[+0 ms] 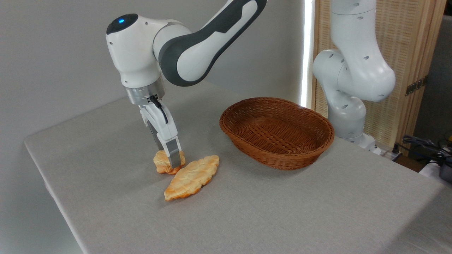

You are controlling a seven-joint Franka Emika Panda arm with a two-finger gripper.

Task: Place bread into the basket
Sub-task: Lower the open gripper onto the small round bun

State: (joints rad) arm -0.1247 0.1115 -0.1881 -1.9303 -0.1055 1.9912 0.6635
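The bread, a small lumpy golden bun, rests on the grey table left of centre. My gripper points straight down onto it. The near finger lies against the bun's front, with the bun showing on both sides of it. The far finger is hidden behind the bun, so I cannot see how the jaws stand on it. The basket, an oval reddish-brown wicker one with nothing in it, stands to the right at the back of the table.
A longer, flat leaf-shaped pastry lies right beside the bun, to its front right. The arm's white base stands behind the basket. The table's left edge runs well away from the bun.
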